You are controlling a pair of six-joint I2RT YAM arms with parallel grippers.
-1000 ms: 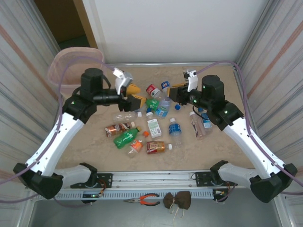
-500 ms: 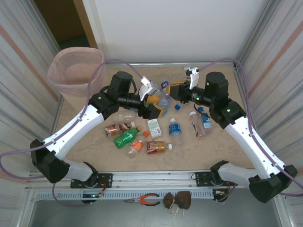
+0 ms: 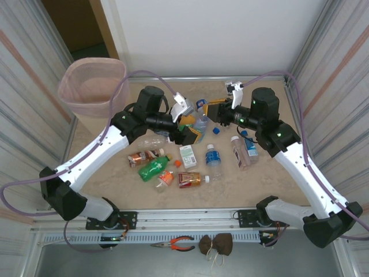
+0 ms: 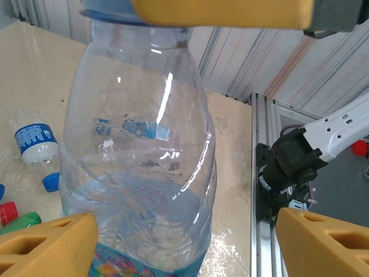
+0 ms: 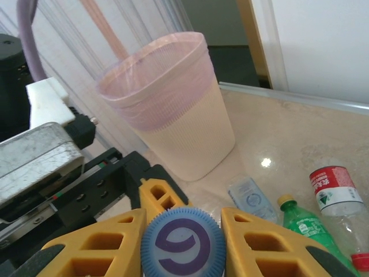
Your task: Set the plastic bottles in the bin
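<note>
Pinching: blue cap (image 5: 183,234), tight in right gripper (image 5: 183,254)
Left gripper (image 4: 184,248): wide, around clear bottle (image 4: 138,161)
Bin (image 3: 92,86): far left

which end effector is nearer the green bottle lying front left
Left. The left end effector is just beyond the green bottle; the right end effector is farther beyond, rightward.

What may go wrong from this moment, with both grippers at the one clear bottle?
1. The right gripper holds the clear bottle only by its blue cap; this small round grip may slip or let the bottle swing.
2. The left gripper has its jaws open on either side of the bottle. If the right one lets go before they close, the bottle may fall among the loose bottles on the table.
</note>
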